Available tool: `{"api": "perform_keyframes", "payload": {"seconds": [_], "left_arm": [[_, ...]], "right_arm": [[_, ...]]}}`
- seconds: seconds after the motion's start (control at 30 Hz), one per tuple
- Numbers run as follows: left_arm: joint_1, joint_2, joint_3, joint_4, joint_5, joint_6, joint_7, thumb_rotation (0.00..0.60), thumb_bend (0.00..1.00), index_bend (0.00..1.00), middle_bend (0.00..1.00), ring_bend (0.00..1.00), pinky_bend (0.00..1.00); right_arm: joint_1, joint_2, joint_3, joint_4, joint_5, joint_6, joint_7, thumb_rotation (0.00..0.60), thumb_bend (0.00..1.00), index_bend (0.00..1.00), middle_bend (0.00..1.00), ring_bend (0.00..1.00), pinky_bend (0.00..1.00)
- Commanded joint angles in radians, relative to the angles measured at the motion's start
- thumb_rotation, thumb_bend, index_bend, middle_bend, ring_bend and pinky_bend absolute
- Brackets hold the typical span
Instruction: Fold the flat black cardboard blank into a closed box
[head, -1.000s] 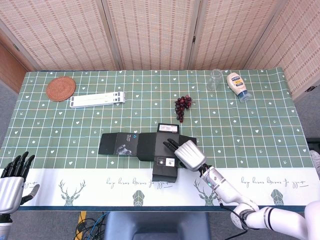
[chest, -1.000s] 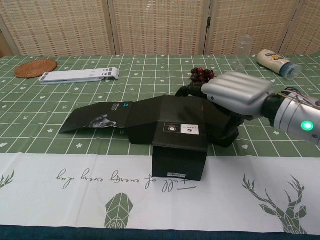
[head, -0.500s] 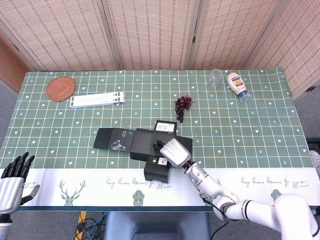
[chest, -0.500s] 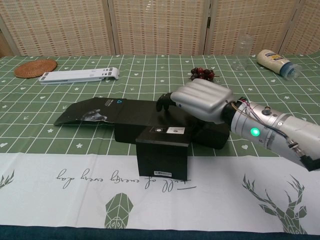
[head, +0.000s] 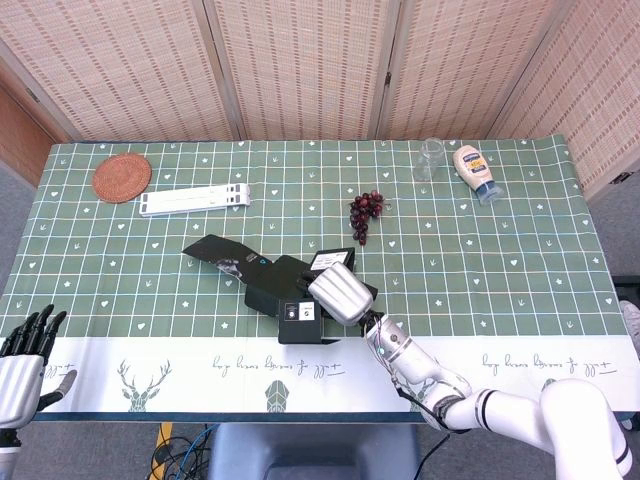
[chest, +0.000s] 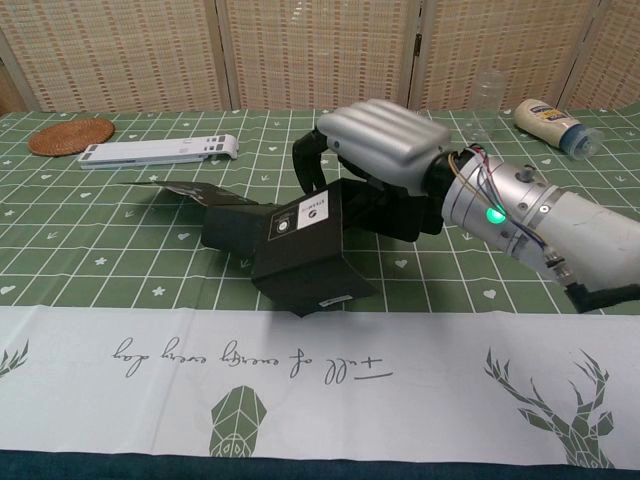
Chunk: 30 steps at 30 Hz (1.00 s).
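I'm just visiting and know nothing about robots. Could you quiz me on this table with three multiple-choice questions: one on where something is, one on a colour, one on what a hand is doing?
1. Where is the woven coaster?
A. far left corner
B. beside the mayonnaise
C. under the box

2. What colour are the grapes?
A. green
B. dark red
C. yellow

3. What is the right hand doing?
A. resting off the table
B. holding the glass
C. gripping the black box

Answers: 1 A, it lies by the table's far left edge. 2 B, the bunch looks dark red. 3 C, its fingers curl over the box's raised edge.
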Motion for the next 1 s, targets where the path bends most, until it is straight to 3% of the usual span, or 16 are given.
{"api": "perform_keyframes", "payload": {"seconds": [0.03, 0.3, 0.57, 0.77, 1.0], "left_arm": [[-0.004, -0.003, -0.001, 0.002, -0.001, -0.006, -0.001, 0.6, 0.26, 0.02, 0.0, 0.03, 0.13], [-0.017, -0.013, -0.005, 0.011, -0.004, -0.028, 0.0, 0.6, 0.26, 0.02, 0.0, 0.03, 0.13], [-0.028, -0.02, -0.004, 0.016, -0.013, -0.053, 0.003, 0.6, 0.26, 0.02, 0.0, 0.03, 0.13], [-0.035, -0.023, -0.005, 0.017, -0.013, -0.062, 0.006, 0.6, 0.26, 0.02, 0.0, 0.03, 0.13], [-0.038, -0.026, -0.002, 0.018, -0.019, -0.072, 0.009, 0.6, 0.26, 0.02, 0.0, 0.03, 0.13]], "right_arm": [[-0.02, 0.073, 0.03, -0.117, 0.038, 0.029, 0.089, 0.6, 0.61, 0.65, 0.63, 0.9, 1.0], [-0.068, 0.19, 0.063, -0.326, 0.147, 0.014, 0.287, 0.6, 0.62, 0.65, 0.63, 0.9, 1.0], [-0.106, 0.306, 0.091, -0.466, 0.344, -0.123, 0.54, 0.6, 0.62, 0.65, 0.62, 0.9, 1.0], [-0.107, 0.345, 0.096, -0.492, 0.451, -0.202, 0.571, 0.6, 0.63, 0.65, 0.62, 0.91, 1.0], [-0.051, 0.413, 0.107, -0.501, 0.672, -0.367, 0.532, 0.6, 0.66, 0.65, 0.62, 0.91, 1.0]]}}
